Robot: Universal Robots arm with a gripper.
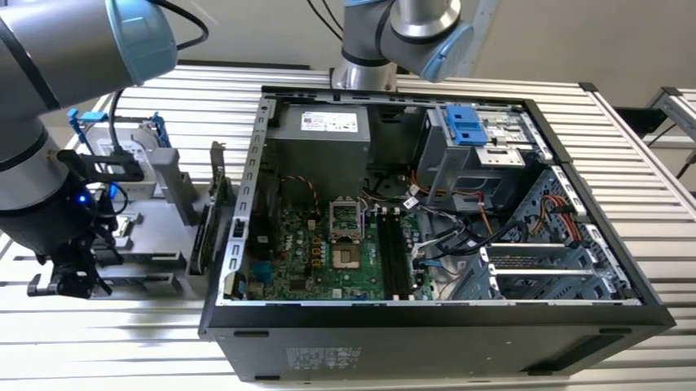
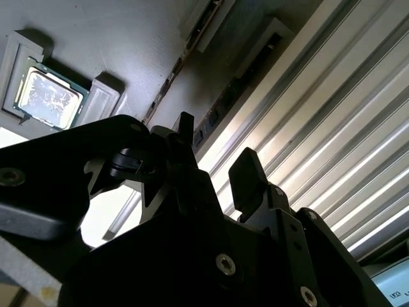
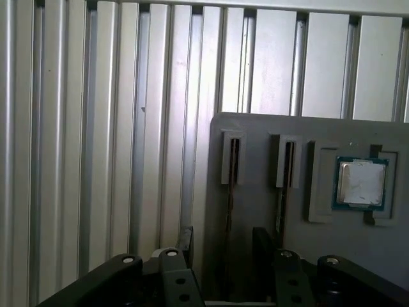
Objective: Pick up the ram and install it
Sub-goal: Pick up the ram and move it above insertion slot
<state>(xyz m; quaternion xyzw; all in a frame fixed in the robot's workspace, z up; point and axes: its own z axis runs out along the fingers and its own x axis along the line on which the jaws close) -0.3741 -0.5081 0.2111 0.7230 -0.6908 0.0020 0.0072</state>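
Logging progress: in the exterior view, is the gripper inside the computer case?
No, the gripper hangs over the gray parts holder, outside the computer case.

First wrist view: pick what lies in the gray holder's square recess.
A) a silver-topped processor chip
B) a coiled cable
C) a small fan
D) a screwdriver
A: the gray holder has a square processor chip with a silver top and a green edge seated in its recess.
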